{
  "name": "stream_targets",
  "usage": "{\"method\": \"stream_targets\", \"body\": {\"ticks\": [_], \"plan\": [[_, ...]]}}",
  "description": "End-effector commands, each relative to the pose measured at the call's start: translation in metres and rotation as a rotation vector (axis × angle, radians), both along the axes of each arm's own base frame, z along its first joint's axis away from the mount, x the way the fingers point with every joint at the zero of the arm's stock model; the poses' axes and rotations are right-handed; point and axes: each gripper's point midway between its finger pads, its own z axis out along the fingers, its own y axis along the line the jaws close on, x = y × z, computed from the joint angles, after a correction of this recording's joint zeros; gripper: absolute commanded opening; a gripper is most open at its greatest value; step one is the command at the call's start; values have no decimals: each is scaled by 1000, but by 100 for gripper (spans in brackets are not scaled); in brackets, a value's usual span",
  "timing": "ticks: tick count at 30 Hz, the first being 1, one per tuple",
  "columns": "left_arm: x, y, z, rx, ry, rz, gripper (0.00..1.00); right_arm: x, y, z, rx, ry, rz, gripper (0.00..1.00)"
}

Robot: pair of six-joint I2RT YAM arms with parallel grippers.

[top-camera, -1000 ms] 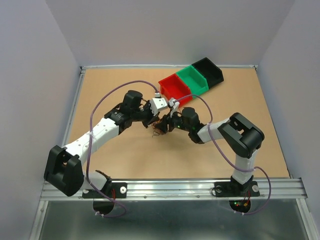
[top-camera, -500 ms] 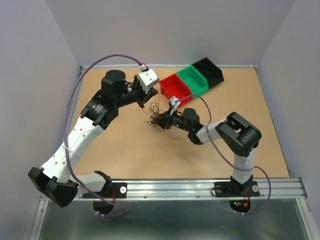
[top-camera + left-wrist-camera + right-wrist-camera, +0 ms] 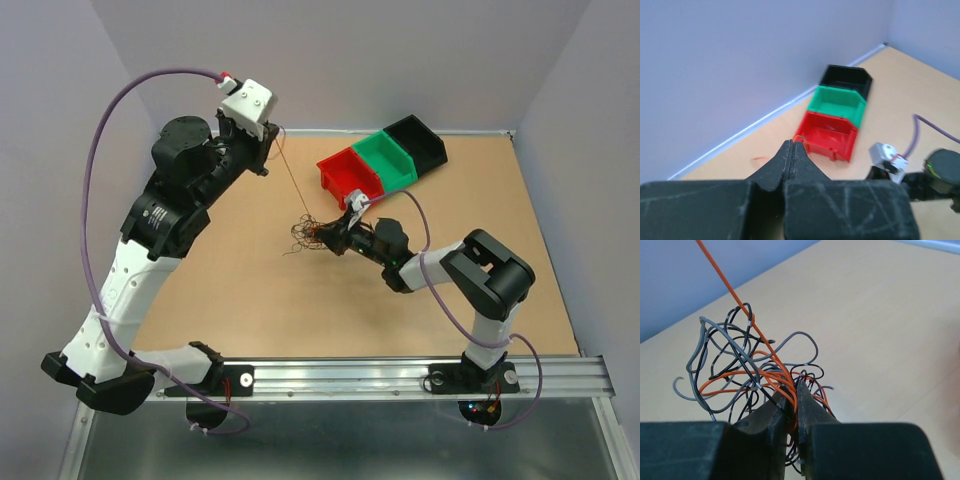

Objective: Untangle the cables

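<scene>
The cables [image 3: 303, 234] form a small wiry clump of orange, black and grey strands [image 3: 747, 367] held above the tan table. My right gripper [image 3: 796, 388] is shut on the clump's near side, with orange strands pinched between its fingers [image 3: 812, 405]; in the top view it [image 3: 326, 237] lies low at the clump's right edge. My left gripper [image 3: 271, 146] is raised high at the back left, shut on one orange cable [image 3: 291, 178] that runs taut down to the clump. A small orange loop [image 3: 800, 137] shows at the left gripper's [image 3: 792, 144] tips.
A red bin [image 3: 350, 178], a green bin [image 3: 384, 161] and a black bin [image 3: 416, 141] stand in a row at the back right, just beyond the clump. The orange cable's loose end hangs from my left gripper. Lilac cables loop along both arms.
My left arm has swung up and back to the left, drawing one orange cable taut out of the clump. My right gripper has closed on the clump and risen slightly.
</scene>
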Motion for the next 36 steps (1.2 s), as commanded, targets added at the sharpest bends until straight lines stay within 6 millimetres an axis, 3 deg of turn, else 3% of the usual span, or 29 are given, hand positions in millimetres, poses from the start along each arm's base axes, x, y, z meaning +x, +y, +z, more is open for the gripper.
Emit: {"method": "stream_targets", "body": {"ticks": [1,6,8,9,10,13,16,18,23,25,31,34,36], "plan": [[-13,70,112,-256,-270,297,0,-8,-18,-44,-103,94,-43,10],[-14,98,125,-313,-311,433,0,-9,-26,-43,-114,83,-73,13],[-16,115,128,-318,-332,514,0,-12,-29,-46,-124,84,-72,21],[-17,120,133,-320,-354,541,0,-12,-30,-46,-127,83,-76,30],[-17,120,133,-316,-359,536,0,-12,-33,-49,-132,89,-89,32],[-17,114,129,-307,-355,506,0,-13,-40,-54,-148,93,-114,27],[-10,99,115,-275,-337,451,0,-16,-43,-55,-151,97,-115,5],[-1,94,106,-253,-317,456,0,-18,-45,-55,-150,100,-117,5],[14,123,98,-225,-298,668,0,-18,-59,-57,-158,109,-180,6],[7,144,106,-249,-321,770,0,-21,-65,-61,-159,124,-204,14],[-40,204,139,-346,-430,978,0,-17,-89,-67,-159,160,-335,17],[-66,227,150,-368,-481,1044,0,-19,-96,-70,-164,167,-362,34],[-77,236,156,-391,-501,1071,0,-20,-100,-71,-171,169,-376,38]]}}
